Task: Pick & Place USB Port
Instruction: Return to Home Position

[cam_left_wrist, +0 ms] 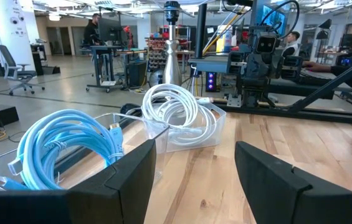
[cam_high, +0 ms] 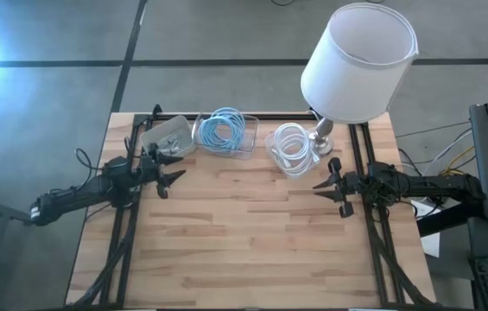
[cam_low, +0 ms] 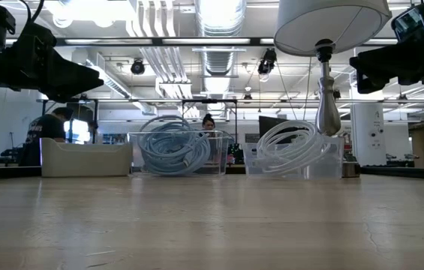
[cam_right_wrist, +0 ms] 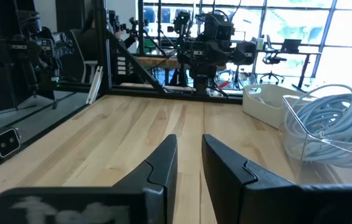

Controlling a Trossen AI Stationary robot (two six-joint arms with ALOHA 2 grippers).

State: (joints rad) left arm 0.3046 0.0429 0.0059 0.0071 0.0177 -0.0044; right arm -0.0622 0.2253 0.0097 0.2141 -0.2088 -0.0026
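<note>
A coil of blue USB cable (cam_high: 224, 130) lies in a clear bin at the table's far edge. To its right, a coil of white cable (cam_high: 291, 149) fills a second clear bin. A pale tray (cam_high: 167, 136) stands to the left of the blue coil. No separate USB port shows in any view. My left gripper (cam_high: 174, 168) hovers level at the table's left side, open and empty, pointing at the bins (cam_left_wrist: 194, 162). My right gripper (cam_high: 320, 186) hovers level at the right side with a narrow gap between its fingers (cam_right_wrist: 189, 146), and nothing is in the gap.
A lamp with a large white shade (cam_high: 360, 60) stands at the far right corner; its metal stem (cam_low: 327, 105) is just right of the white coil. Black frame rails run along the left and right sides. Bare wood (cam_high: 252, 242) spans the middle and near part.
</note>
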